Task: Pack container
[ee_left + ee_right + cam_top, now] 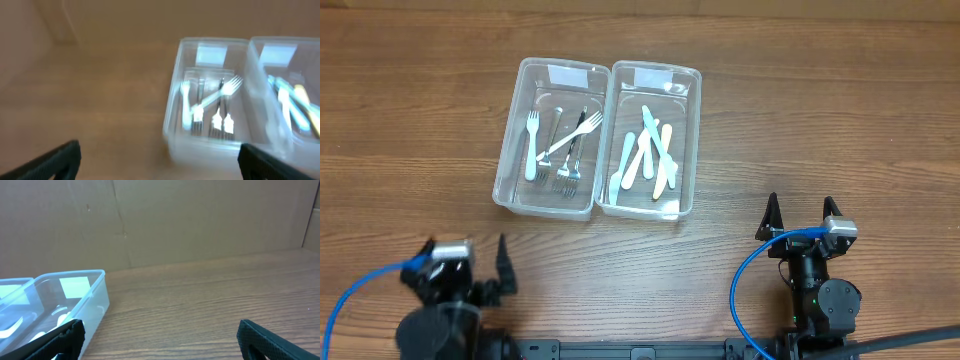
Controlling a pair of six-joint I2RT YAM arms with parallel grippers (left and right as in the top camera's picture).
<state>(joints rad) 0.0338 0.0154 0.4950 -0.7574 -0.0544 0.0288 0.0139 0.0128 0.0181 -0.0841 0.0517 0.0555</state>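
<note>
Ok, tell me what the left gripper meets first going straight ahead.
Likely the fork container, its near corner slightly right of where the left gripper aims; the blurred view leaves a miss possible.

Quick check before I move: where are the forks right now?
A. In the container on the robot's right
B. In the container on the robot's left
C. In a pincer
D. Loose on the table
B: the forks lie together in the left container, while the right container holds only pale utensils.
</note>
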